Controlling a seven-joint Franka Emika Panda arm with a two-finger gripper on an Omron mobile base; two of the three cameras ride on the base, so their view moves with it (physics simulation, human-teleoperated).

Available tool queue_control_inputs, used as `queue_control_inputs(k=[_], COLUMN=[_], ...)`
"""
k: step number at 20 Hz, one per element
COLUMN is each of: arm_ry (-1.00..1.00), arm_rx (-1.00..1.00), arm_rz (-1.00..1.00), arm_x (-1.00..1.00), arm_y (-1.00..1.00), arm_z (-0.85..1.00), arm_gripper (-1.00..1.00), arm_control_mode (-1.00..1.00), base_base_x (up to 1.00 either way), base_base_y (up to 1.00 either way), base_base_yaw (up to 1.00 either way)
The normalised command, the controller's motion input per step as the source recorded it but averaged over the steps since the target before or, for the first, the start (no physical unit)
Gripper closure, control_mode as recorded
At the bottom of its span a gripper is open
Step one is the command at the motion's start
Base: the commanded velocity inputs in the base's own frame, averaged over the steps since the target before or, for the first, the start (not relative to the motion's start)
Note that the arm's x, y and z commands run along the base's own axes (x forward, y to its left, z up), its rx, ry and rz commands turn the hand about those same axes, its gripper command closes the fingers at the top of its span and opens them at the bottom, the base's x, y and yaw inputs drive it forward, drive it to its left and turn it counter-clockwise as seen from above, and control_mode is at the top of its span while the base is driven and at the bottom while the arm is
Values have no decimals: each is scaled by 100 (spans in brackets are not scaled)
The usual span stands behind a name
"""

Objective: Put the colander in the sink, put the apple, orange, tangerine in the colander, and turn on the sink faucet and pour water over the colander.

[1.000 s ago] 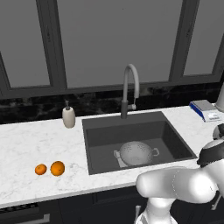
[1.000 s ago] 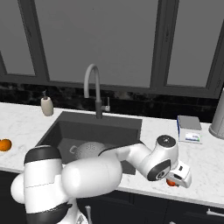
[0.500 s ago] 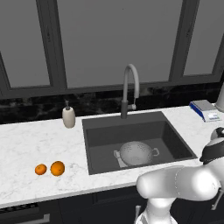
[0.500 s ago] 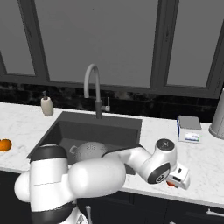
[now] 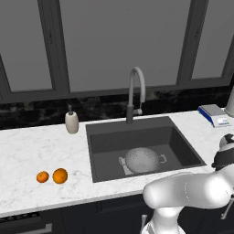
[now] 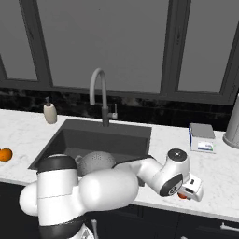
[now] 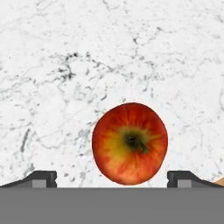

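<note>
A red apple [image 7: 130, 143] lies stem-up on the white marble bench [image 7: 109, 57], right of the dark sink [image 5: 144, 146], between the two spread fingers [image 7: 41, 178], which hold nothing. The colander [image 5: 141, 160] sits in the basin below the gooseneck faucet [image 5: 135, 93]. An orange [image 5: 60, 175] and tangerine [image 5: 42, 177] rest together on the bench's far left, beneath dark windows.

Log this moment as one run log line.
step: reaching for apple | gripper: open, above apple, not gripping | colander: in sink | orange, tangerine: on counter
</note>
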Motion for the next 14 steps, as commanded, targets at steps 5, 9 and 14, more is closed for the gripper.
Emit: queue_control_inputs(k=[5,9,14], arm_ry=[0,0,0], arm_rx=[1,0,0], arm_rz=[0,0,0], arm_x=[14,9,3], arm_y=[-8,-10,-10], arm_z=[0,0,0], arm_gripper=[-100,-100,-100], arm_control_mode=[-100,-100,-100], base_base_x=[0,0,0], base_base_y=[0,0,0], base_base_yaw=[0,0,0])
